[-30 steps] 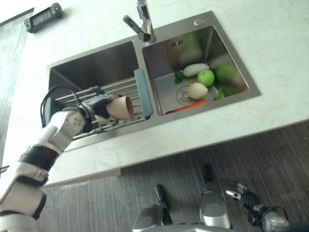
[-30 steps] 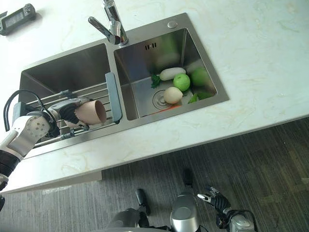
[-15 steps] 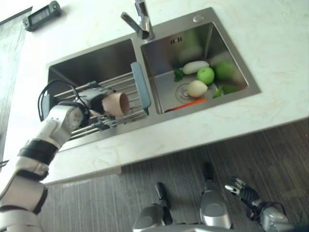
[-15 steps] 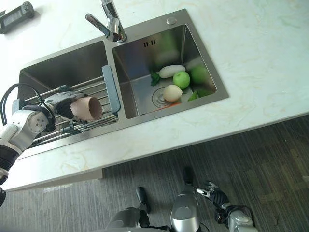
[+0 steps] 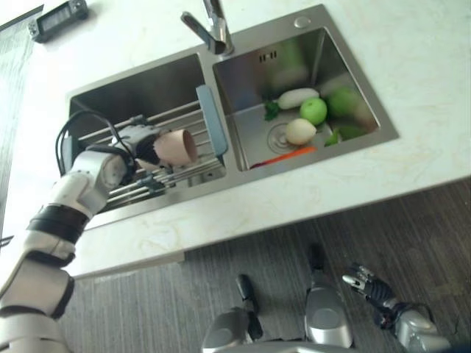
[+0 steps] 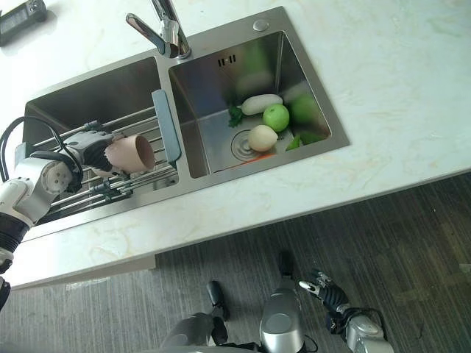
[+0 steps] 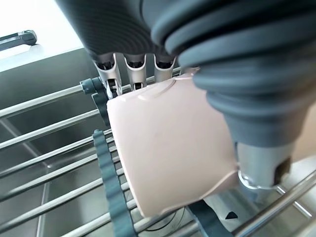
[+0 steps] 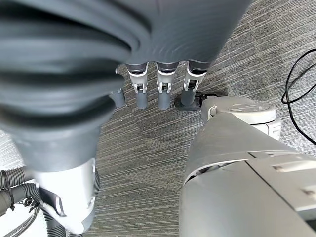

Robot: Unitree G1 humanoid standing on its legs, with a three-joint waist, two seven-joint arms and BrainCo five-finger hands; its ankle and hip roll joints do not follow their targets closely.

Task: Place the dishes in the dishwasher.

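Left of frame, a sink (image 5: 140, 88) carries a wire rack (image 5: 188, 121) across its basin. There the left hand (image 5: 136, 143) grips the pink cup (image 5: 175, 147) sideways, apparently to lift it clear. Lower right, the right hand (image 5: 368, 287) hangs relaxed, holding nothing.

A double sink (image 5: 221, 173) is set into the counter (image 5: 412, 66), with the faucet (image 5: 210, 29) at its far edge between the basins. A wire rack (image 5: 184, 158) is laid across the left basin, and a cup (image 5: 175, 147) is held on its side over it by the left hand (image 5: 136, 143). Vegetables (image 5: 313, 121) are gathered in the right basin. A device (image 5: 57, 18) is placed at the counter's far left.
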